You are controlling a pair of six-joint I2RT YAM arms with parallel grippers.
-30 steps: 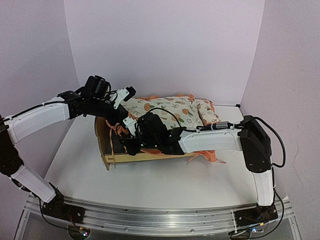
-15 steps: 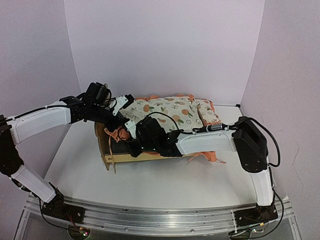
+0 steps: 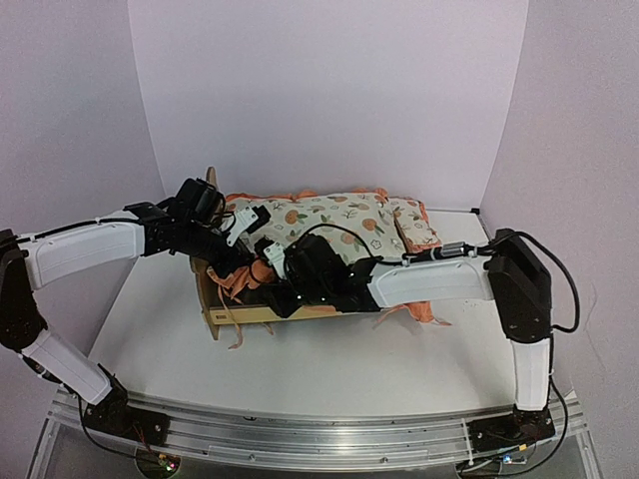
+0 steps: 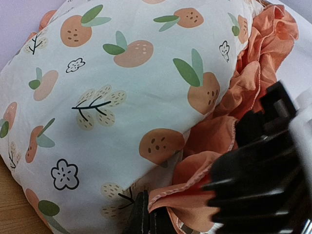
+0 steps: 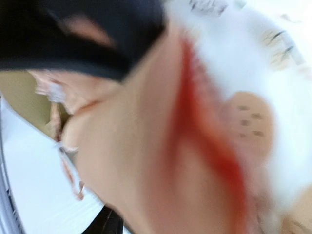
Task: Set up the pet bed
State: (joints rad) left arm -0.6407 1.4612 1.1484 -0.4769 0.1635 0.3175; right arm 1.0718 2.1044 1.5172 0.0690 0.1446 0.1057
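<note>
The pet bed [image 3: 212, 299], a light plywood frame, lies at centre-left, and one wooden end [image 3: 211, 180] shows behind my left arm. The fruit-print mattress cushion [image 3: 334, 218] with its orange ruffle [image 3: 232, 279] lies over the frame. In the left wrist view the cushion [image 4: 122, 97] fills the picture. My left gripper [image 3: 248, 239] is shut, its fingertips [image 4: 142, 217] pinching the cushion's edge beside the ruffle [image 4: 195, 170]. My right gripper [image 3: 268, 274] is buried in the ruffle at the frame's left end. Its view is a blur of orange cloth [image 5: 146, 161], with a dark fingertip at the bottom edge.
A small matching pillow [image 3: 414, 224] lies at the cushion's right end. More ruffle [image 3: 421, 309] hangs out under my right forearm. Lilac walls close in the white table [image 3: 329, 369] at the back and both sides.
The cushion's left end has come left and down over the bed frame. My left gripper moved down, my right one right and slightly down, and orange ruffle now covers the dark base that showed before.
</note>
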